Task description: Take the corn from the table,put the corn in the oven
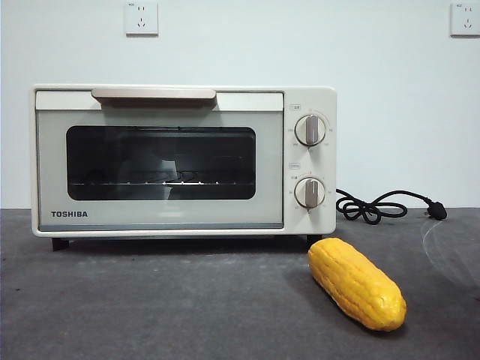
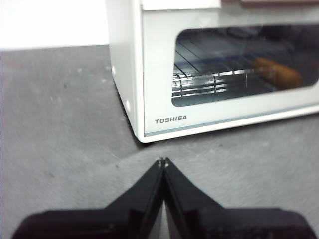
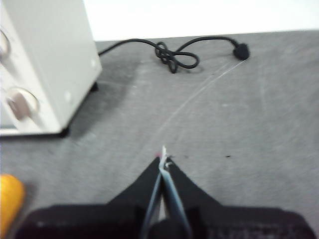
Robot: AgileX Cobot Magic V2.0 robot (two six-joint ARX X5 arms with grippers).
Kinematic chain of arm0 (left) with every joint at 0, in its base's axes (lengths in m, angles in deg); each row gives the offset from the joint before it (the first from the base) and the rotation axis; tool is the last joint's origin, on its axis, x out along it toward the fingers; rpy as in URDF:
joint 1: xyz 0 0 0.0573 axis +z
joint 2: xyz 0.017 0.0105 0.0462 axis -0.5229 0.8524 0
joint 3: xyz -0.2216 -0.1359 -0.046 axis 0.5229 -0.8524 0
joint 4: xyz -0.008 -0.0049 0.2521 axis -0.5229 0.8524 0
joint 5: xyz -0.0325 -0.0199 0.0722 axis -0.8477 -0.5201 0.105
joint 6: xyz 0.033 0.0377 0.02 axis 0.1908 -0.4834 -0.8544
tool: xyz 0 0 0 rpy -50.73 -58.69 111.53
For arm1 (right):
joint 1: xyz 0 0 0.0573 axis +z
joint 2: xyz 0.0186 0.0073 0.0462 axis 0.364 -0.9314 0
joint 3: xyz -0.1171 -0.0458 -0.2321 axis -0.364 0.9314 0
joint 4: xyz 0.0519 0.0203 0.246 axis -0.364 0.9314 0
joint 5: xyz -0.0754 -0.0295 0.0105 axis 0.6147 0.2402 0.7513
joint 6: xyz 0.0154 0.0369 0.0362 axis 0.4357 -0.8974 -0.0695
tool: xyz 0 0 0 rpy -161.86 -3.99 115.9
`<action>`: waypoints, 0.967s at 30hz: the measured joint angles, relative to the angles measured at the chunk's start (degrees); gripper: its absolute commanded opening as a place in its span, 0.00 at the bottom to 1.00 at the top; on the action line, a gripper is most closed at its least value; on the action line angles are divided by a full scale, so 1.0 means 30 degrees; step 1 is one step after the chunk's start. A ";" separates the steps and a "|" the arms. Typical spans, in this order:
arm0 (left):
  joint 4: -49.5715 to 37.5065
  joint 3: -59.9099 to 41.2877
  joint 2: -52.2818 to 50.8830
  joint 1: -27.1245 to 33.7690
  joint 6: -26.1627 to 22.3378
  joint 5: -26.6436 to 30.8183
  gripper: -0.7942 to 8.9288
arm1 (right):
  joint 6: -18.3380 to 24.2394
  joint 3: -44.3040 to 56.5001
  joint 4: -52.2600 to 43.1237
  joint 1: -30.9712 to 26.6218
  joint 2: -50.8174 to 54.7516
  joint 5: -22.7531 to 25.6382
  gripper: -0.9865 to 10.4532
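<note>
The corn point(image 1: 356, 283) lies on the table point(image 1: 150, 307) in front of the oven's right corner, its tapered end toward the oven. The cream oven point(image 1: 161, 217) stands with its door closed; only the wire rack shows behind its dark window. My left gripper point(image 2: 163, 160) is shut and empty, above the table near the oven's point(image 2: 154, 74) front left corner. My right gripper point(image 3: 163, 159) is also shut and empty, over the table to the right of the oven point(image 3: 45, 59). The corn's point(image 3: 9, 199) end shows at that picture's edge. Neither arm appears in the front view.
The oven's black cord point(image 1: 371, 206) lies coiled on the table behind and to the right of the oven, also seen as the cord point(image 3: 174, 57) in the right wrist view. The door's bar handle point(image 1: 154, 94) runs along the top. Two knobs point(image 1: 310, 161) sit at its right.
</note>
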 measured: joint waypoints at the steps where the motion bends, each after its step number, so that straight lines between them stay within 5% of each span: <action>1: -0.0007 0.0000 0.0000 0.0000 0.0583 0.0000 0.08 | -0.0758 0.0000 -0.0051 0.0000 0.0000 -0.0029 0.09; 6: -0.0138 0.0000 0.0000 0.0000 0.4233 -0.0080 0.08 | -0.5938 0.0000 -0.0794 0.0000 0.0000 -0.0335 0.09; 14: -0.3781 0.0073 0.0117 0.0000 0.7329 -0.4750 0.08 | -0.9384 -0.0240 -0.4313 0.0000 -0.0022 -0.3956 0.08; 22: -0.2856 0.2484 0.2106 -0.0007 0.8582 -0.6783 0.08 | -1.0207 -0.2980 -0.4306 0.0000 -0.2178 -0.6659 0.08; 29: -0.0940 0.6601 0.5938 -0.0444 0.7329 -0.6943 0.08 | -0.9639 -0.7125 -0.4320 0.0000 -0.6098 -0.8655 0.08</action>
